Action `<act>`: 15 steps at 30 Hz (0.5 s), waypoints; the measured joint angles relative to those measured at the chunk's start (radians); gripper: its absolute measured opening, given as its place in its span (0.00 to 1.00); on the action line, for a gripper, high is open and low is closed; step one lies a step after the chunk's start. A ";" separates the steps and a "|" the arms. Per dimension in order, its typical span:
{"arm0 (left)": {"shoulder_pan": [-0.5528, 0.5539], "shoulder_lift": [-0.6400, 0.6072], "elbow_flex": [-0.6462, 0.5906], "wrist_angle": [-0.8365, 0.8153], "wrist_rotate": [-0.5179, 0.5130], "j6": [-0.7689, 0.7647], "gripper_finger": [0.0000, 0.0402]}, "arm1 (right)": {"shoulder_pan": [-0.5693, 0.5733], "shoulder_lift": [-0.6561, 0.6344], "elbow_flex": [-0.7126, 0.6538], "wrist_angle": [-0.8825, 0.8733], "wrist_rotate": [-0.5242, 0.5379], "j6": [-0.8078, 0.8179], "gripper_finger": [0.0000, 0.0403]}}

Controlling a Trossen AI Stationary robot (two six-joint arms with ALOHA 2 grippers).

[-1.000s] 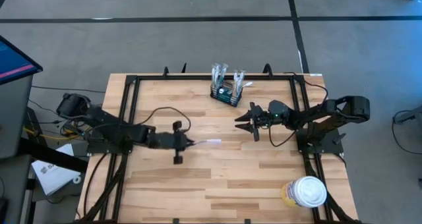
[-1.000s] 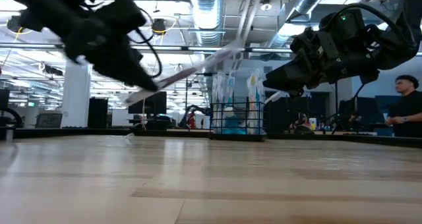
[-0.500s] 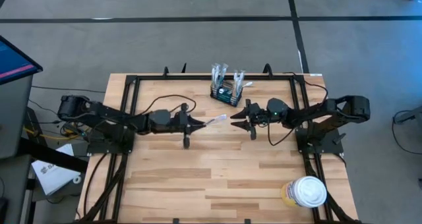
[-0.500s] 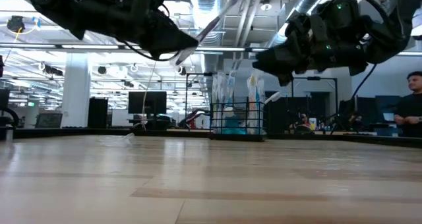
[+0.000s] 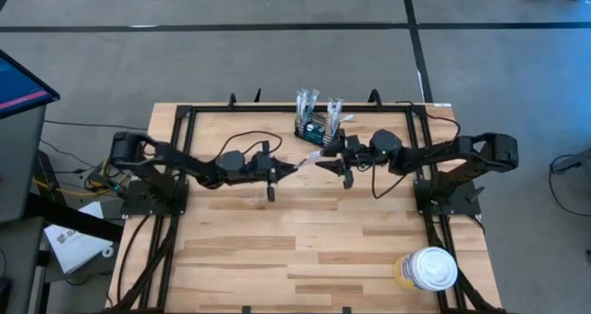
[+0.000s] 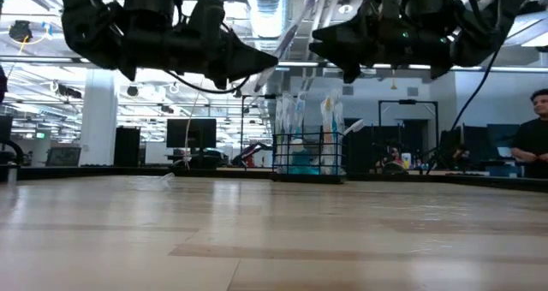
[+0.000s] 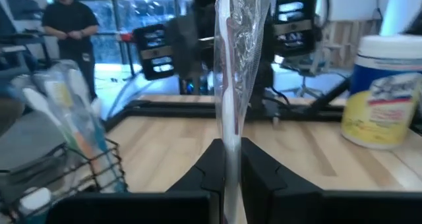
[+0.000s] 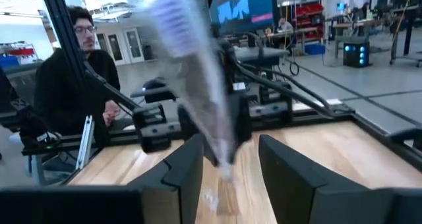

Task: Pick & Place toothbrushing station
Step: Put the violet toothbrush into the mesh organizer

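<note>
Station: I see the black wire-mesh toothbrushing station (image 5: 319, 128) standing at the far edge of the tabletop (image 5: 295, 249), wrapped brushes upright inside it.
Station vs fingers: it sits just beyond where both grippers meet, apart from each.
Left gripper: my left gripper (image 5: 294, 167) has its fingers (image 7: 210, 163) pinched narrow on a wrapped toothbrush (image 7: 236, 59), raised above the wood.
Right gripper: my right gripper (image 5: 323, 163) faces it, fingers (image 8: 183, 168) partly open around the brush's free end, not clamped.
Tub: a white-lidded tub (image 5: 428, 269) stands at the near right corner, well apart.
Room: a person (image 8: 69, 79) sits beyond the tabletop.
</note>
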 joint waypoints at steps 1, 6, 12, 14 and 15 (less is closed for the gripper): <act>0.009 0.014 0.001 0.026 0.000 0.000 0.03 | 0.000 0.000 0.005 0.000 0.000 0.000 0.34; 0.042 0.063 0.048 0.052 0.022 -0.001 0.03 | 0.000 0.000 0.023 -0.001 0.000 -0.025 0.34; 0.052 0.132 0.123 0.053 0.046 -0.003 0.04 | 0.000 0.000 0.039 -0.004 0.000 -0.077 0.34; 0.054 0.145 0.135 0.054 0.046 -0.003 0.04 | -0.002 0.000 0.039 -0.005 0.000 -0.079 0.34; 0.054 0.146 0.135 0.054 0.046 -0.003 0.04 | -0.005 0.000 0.039 -0.005 0.000 -0.079 0.34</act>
